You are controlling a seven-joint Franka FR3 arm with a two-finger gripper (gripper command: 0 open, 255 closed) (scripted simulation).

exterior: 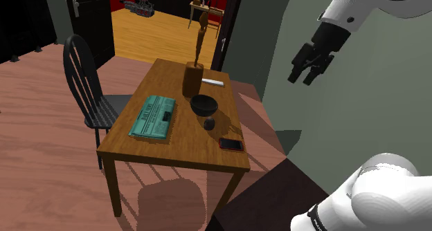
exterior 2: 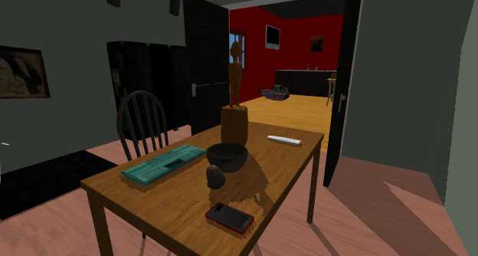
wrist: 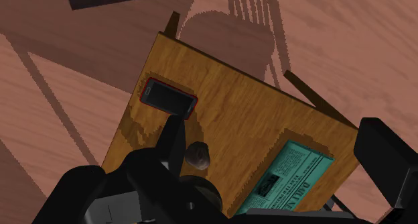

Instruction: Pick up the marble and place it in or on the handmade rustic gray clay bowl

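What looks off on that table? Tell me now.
Nothing is spilled, toppled or broken. One mild oddity: the red-cased phone lies askew near the corner of the table closest to the stand. The marble sits loose beside the dark bowl, not in it.

Wooden table (exterior: 173, 152): bowl (exterior: 203, 105), marble (exterior: 209, 124), phone (exterior: 231, 144), newspaper (exterior: 154, 117)

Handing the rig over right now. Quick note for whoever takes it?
Pincer: open, empty, high up, well clear of the wooden table.
Small dark rounded marble: on the table beside the dark round bowl, on the side towards the red-edged black phone.
Done: nothing; marble not grasped.
Left: descend, grasp the marble, place it in the bowl.
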